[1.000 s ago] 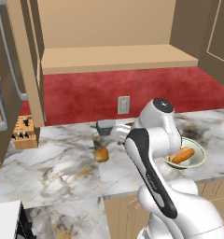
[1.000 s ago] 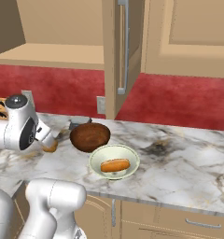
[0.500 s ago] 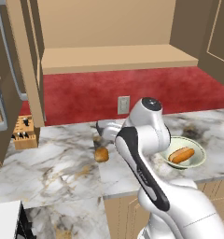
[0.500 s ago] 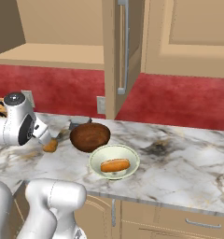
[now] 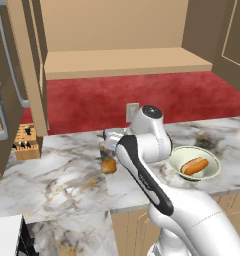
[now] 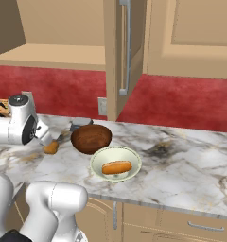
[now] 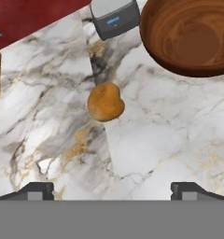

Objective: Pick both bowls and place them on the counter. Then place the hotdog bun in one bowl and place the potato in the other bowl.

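Observation:
The potato (image 7: pixel 106 101) lies bare on the marble counter (image 7: pixel 170 135), a short way left of the dark brown bowl (image 7: pixel 191 35). My gripper (image 7: pixel 112 189) hangs open above the potato, its tips spread wide with nothing between them. From the right base view the potato (image 6: pixel 51 148) sits just under my hand, and the brown bowl (image 6: pixel 91 138) stands empty beside it. In front of that stands the cream bowl (image 6: pixel 115 163) with the hotdog bun (image 6: pixel 116 167) lying inside. The arm hides the brown bowl in the left base view, where the potato (image 5: pixel 108 165) and the bun (image 5: pixel 194 165) show.
A small grey box (image 7: pixel 115 18) sits on the counter just behind the potato and the brown bowl. A knife block (image 5: pixel 25 142) stands at the far left. An open cabinet door (image 6: pixel 122 56) hangs over the counter, and a tan shelf (image 5: pixel 127 60) runs above the red wall.
The arm has swung left, away from the cream bowl, bringing the hand over the potato. The bowls, the bun and the potato have stayed put.

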You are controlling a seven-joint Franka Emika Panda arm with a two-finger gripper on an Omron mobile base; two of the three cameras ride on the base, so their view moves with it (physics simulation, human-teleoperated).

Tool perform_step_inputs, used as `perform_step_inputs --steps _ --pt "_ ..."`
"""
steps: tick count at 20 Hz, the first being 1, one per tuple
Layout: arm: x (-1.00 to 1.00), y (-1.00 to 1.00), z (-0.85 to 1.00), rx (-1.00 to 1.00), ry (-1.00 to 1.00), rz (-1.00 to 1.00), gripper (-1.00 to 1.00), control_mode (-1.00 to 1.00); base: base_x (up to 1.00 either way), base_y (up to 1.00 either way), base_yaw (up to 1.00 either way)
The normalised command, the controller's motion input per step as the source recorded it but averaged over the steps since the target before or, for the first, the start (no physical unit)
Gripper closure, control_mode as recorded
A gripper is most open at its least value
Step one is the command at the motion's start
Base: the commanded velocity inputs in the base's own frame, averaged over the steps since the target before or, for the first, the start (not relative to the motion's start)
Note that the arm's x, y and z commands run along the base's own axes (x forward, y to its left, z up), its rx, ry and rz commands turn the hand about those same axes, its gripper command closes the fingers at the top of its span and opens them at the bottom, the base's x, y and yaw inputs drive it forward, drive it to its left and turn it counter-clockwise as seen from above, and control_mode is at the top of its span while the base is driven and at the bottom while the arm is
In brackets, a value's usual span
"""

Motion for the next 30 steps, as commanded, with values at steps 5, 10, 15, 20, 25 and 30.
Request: perform_step_inputs --steps 5,10,15,20,25,30 --pt "0.31 0.0 -0.22 0.0 0.05 0.0 -1.0 -1.0 0.0 0.0 0.0" --pt "0.21 0.0 -0.22 0.0 0.0 0.0 -1.0 -1.0 0.0 0.0 0.0" --pt "0.28 0.03 -0.29 0.0 0.0 0.0 -1.0 -1.0 0.0 0.0 0.0" --pt "0.31 0.08 -0.25 0.0 0.0 0.0 -1.0 -1.0 0.0 0.0 0.0" --pt "0.36 0.12 -0.24 0.0 0.0 0.0 -1.0 -1.0 0.0 0.0 0.0" --pt "0.23 0.14 -0.2 0.0 0.0 0.0 -1.0 -1.0 0.0 0.0 0.0"
